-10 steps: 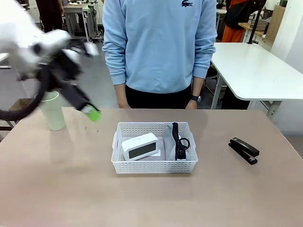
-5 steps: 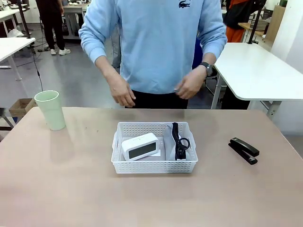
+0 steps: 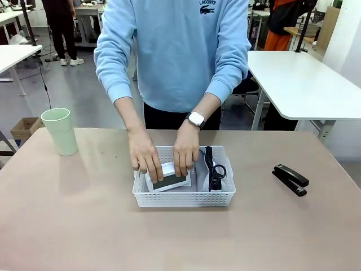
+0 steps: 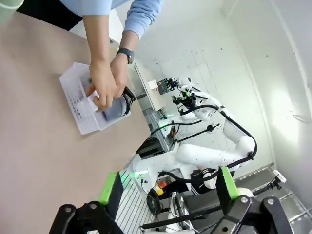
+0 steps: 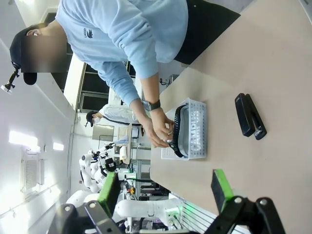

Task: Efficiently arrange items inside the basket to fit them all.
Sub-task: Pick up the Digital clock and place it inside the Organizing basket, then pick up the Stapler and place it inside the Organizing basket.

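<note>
Clasping the white screen device (image 3: 167, 182) inside the basket (image 3: 184, 199), beside the grey pouch (image 5: 196, 132), are a person's hands (image 3: 145, 158); cup (image 3: 61, 131) and stapler (image 3: 291, 179) sit outside; left gripper (image 4: 167, 187) and right gripper (image 5: 165, 191) hang spread, empty.

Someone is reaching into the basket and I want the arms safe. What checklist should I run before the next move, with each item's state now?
1. Person's hands out of the basket: not ok, both rest on the white screen device inside it.
2. Robot's left hand open, empty: ok.
3. Robot's right hand open, empty: ok.
4. Black stapler lying free outside the basket: ok.
5. Pale green cup upright, unobstructed: ok.
6. Room in the basket for both: cannot tell.
</note>
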### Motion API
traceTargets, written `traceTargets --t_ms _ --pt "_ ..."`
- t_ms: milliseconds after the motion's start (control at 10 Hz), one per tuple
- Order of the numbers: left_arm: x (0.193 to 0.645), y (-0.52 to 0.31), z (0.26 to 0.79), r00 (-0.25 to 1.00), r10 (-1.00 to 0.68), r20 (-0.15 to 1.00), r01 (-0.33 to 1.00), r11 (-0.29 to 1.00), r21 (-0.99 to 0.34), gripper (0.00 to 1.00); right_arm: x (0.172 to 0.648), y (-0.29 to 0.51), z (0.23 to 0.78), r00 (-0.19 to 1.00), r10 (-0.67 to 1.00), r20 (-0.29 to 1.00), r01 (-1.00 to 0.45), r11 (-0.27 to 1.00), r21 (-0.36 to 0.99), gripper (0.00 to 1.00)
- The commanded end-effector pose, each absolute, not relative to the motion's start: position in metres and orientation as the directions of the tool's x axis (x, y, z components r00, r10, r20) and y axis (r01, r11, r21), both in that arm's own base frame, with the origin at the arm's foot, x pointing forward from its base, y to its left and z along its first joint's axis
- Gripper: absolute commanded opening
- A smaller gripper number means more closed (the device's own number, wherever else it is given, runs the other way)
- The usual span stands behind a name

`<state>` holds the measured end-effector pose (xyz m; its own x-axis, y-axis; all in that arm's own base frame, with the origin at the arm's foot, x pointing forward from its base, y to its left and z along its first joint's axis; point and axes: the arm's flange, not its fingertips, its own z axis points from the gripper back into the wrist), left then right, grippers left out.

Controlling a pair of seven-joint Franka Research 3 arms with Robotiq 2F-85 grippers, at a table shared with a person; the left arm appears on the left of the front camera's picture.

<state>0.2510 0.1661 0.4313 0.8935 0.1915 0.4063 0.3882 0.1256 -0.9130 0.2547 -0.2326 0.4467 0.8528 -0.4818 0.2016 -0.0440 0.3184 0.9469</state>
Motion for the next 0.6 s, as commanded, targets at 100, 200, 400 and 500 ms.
traceTargets --t_ms 100,200,400,500 --pt "0.2434 0.1584 0.4569 0.869 0.186 0.458 0.438 0.141 -0.888 1.00 0.2567 -0.2333 0.4489 0.843 -0.486 0.230 -0.079 0.310 0.947 1.00" --pt "0.2434 0.1584 0.4569 0.869 0.186 0.458 0.438 0.141 -0.888 1.00 0.2567 -0.2333 0.4489 0.843 -0.486 0.230 -0.079 0.310 0.947 1.00" --pt "0.2434 0.1584 0.4569 0.869 0.186 0.458 0.438 0.141 -0.888 1.00 0.2567 -0.2333 0.4489 0.843 -0.486 0.230 -0.079 0.310 0.947 1.00" --pt "0.2434 0.1584 0.4569 0.869 0.186 0.458 0.438 0.141 -0.888 1.00 0.2567 -0.2333 0.4489 0.843 -0.486 0.230 -0.079 0.310 0.947 1.00"
